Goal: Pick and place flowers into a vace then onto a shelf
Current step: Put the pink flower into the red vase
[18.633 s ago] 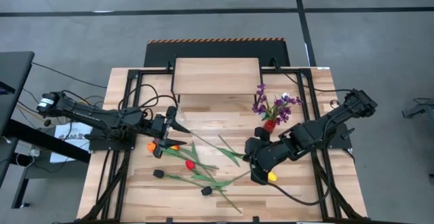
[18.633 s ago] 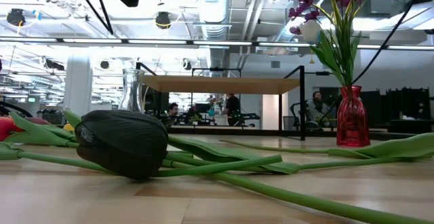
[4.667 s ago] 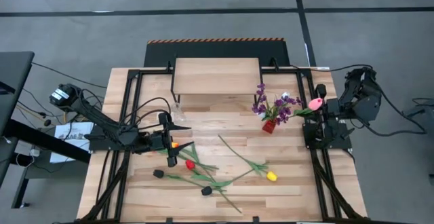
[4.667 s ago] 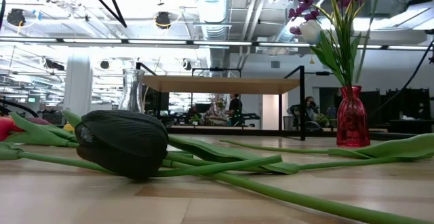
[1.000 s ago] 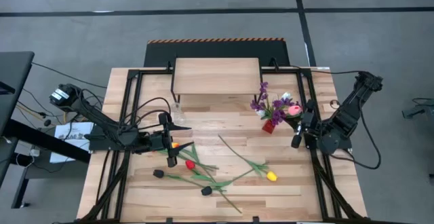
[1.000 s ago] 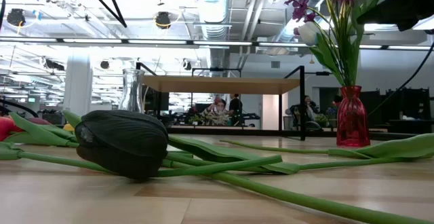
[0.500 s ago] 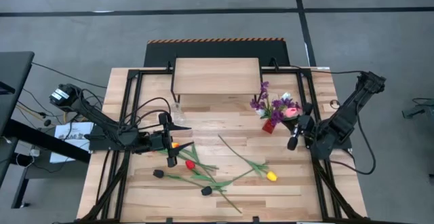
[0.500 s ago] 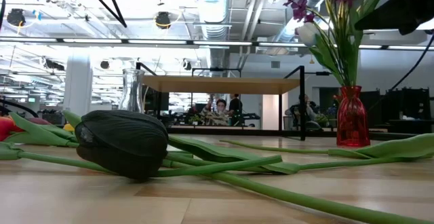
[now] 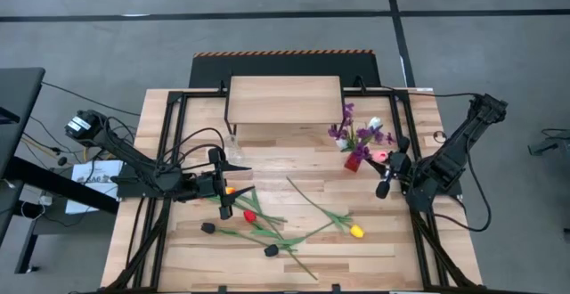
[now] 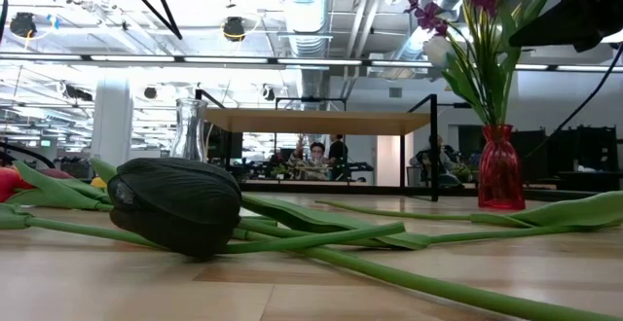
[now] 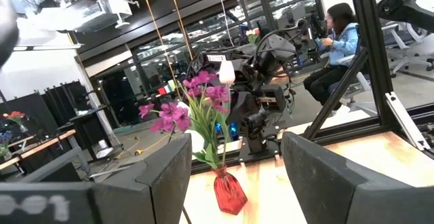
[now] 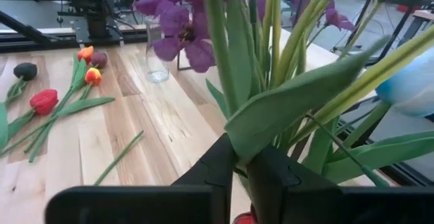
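Note:
The red vase [image 9: 356,159] holds purple sprigs and a white tulip at the right of the table, in front of the shelf [image 9: 285,100]. My right gripper [image 9: 381,171] is just right of it, shut on the pink flower [image 9: 378,156]. A clear glass vase [image 9: 233,142] stands empty left of the middle. Red [image 9: 250,215], yellow [image 9: 356,232], orange [image 9: 230,190] and black [image 10: 175,204] flowers lie flat on the table. My left gripper [image 9: 230,187] hangs open above the orange flower, holding nothing. My right gripper pinches a green leaf or stem of the pink flower [image 12: 271,125] between its two fingers [image 12: 224,166]. It comes from the table's right side, slanting a little down. The flower stands among the bouquet above the red vase's mouth [image 12: 241,218]. The fingers hide its lower end.
The shelf's black legs [image 10: 434,146] stand just behind the red vase. Black frame rails [image 9: 419,232] run along the table's left and right sides. People sit in the room beyond the table [image 11: 336,41]. Bare wood lies between the two vases [image 9: 294,165].
The pink flower's head has swung lower and closer to the red vase in my right gripper. The bouquet has swayed, and the red vase has shifted slightly toward the table's left.

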Motion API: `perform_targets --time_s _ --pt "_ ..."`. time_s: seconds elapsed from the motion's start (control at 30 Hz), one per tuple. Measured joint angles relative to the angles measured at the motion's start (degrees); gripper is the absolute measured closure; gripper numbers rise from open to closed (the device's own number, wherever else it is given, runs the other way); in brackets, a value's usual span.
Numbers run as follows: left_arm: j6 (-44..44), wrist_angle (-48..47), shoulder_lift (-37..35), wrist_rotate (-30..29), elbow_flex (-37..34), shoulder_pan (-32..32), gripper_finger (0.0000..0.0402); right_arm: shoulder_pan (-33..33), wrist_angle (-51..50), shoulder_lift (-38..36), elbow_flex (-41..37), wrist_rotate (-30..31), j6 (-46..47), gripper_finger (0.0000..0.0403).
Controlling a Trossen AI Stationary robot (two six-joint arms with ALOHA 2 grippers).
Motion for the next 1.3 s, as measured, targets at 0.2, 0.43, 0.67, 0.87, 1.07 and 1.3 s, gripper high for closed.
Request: perform_targets --time_s 0.2,0.43,0.67,0.87,1.07,1.3 --pt "0.00 0.00 0.00 0.00 0.00 0.01 0.0182 0.00 0.22 0.00 0.00 -0.81 -0.01 0.0338" --pt "0.00 0.00 0.00 -0.02 0.00 0.01 0.0182 0.19 0.35 0.00 3.32 -2.51 -4.39 0.0318" --pt "0.00 0.00 0.00 -0.02 0.00 0.01 0.0182 -0.01 -2.57 0.00 8.87 -7.44 -9.05 0.0314" --pt "-0.01 0.00 0.00 -0.02 0.00 0.01 0.0182 -1.29 -11.27 0.00 13.97 -17.01 -5.91 0.0314" --pt "-0.46 0.00 0.02 -0.03 0.00 0.01 0.0182 -3.70 -20.32 0.00 18.47 -27.69 -2.80 0.0314" --pt "-0.94 0.00 0.02 -0.04 0.00 0.01 0.0182 -6.25 -24.92 0.04 22.51 -31.93 -2.50 0.0307"
